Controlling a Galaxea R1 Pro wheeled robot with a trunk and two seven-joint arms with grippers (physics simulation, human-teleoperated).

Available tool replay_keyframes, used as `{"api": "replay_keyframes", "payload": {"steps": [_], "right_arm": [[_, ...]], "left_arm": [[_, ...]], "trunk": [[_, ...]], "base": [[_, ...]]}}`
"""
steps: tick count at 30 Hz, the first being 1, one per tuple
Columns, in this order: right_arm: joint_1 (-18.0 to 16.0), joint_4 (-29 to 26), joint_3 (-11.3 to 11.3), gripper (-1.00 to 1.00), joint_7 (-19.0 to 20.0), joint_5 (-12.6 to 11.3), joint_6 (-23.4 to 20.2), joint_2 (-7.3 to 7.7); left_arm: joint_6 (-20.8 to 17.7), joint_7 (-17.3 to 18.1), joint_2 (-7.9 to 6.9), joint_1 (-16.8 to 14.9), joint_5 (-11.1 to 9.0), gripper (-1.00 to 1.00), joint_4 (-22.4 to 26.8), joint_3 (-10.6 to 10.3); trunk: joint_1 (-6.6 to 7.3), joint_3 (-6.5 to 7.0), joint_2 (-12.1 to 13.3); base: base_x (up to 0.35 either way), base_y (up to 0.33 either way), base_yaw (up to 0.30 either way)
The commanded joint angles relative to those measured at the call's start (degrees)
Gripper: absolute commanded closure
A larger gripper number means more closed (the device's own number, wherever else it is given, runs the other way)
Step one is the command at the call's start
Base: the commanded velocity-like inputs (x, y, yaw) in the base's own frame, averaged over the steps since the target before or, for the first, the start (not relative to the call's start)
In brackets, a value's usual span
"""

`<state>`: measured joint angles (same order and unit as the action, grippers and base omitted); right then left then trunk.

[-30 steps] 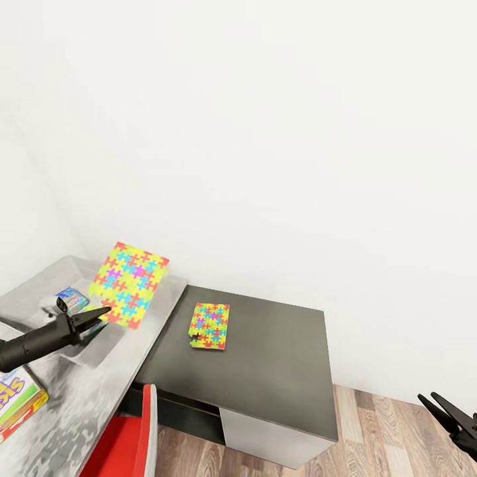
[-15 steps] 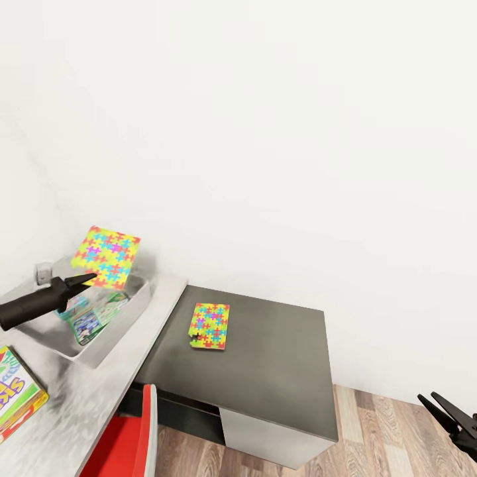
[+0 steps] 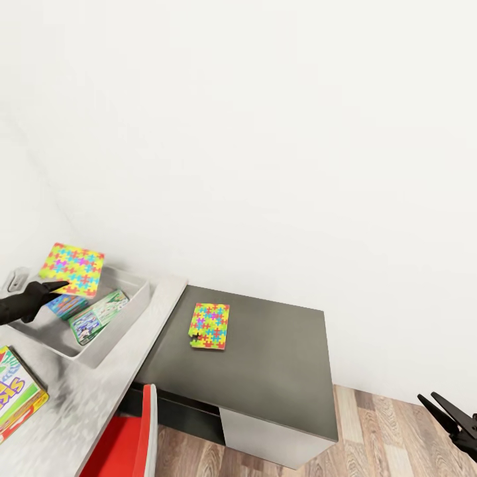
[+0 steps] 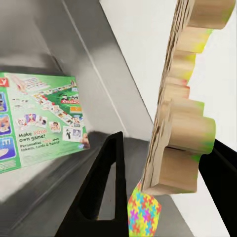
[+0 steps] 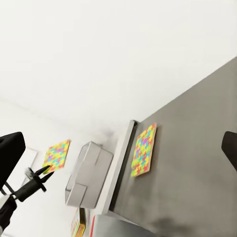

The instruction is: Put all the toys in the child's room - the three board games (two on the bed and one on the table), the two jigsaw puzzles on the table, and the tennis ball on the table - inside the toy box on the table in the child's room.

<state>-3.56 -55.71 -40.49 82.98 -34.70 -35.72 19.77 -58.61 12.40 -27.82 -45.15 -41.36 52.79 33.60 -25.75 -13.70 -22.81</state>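
The left claw [image 3: 58, 286], clamped on one puzzle [image 3: 71, 267], holds it tilted above the bin [image 3: 130, 310]; right claw [image 3: 442, 407] apart.

Toy box [image 3: 136, 306] sits on the surface [image 3: 79, 397], holding two board games [image 3: 98, 317]. A jigsaw puzzle [image 3: 73, 268], held in the left gripper [image 3: 58, 286], hangs above the box's far left side. A second puzzle [image 3: 210, 325] lies on the cabinet top [image 3: 278, 358], right of the box. A third game [image 3: 16, 394] lies near the surface's front-left edge.
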Motion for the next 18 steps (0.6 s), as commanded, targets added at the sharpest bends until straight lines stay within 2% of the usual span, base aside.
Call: {"api": "replay_keyframes", "payload": {"steps": [1, 2, 4, 7, 18], "right_arm": [[-0.04, 0.01, -0.04, -1.00, 0.20, -0.11, -0.51, 0.01], [-0.04, 0.00, -0.07, -1.00, 0.25, -0.11, -0.44, 0.01], [-0.04, 0.00, -0.09, -1.00, 0.28, -0.12, -0.44, 0.01], [-0.04, -0.01, -0.11, -1.00, 0.34, -0.28, -0.41, 0.01], [-0.03, -0.01, -0.11, -1.00, 0.45, -0.20, -0.46, 0.01]], "left_arm": [[-0.15, -1.54, 0.11, -0.41, 0.45, 1.00, -0.02, 0.36], [0.31, -3.55, 0.25, -0.78, 0.43, 1.00, -0.03, 0.56], [1.33, -5.38, 0.38, -1.11, 0.37, 1.00, -0.04, 0.73], [5.02, -9.23, 0.82, -1.56, 0.22, 1.00, -0.05, 0.87], [11.20, -19.89, 4.84, -3.32, 0.14, 1.00, -0.05, 0.88]], "trunk": [[-0.03, -0.11, -0.11], [-0.03, -0.11, -0.11], [-0.03, -0.11, -0.11], [-0.03, -0.11, -0.11], [-0.03, -0.39, -0.11]], "base": [[0.000, 0.000, 0.000], [0.000, 0.000, 0.000], [0.000, 0.000, 0.000], [0.000, 0.000, 0.000], [0.000, 0.000, 0.000]]}}
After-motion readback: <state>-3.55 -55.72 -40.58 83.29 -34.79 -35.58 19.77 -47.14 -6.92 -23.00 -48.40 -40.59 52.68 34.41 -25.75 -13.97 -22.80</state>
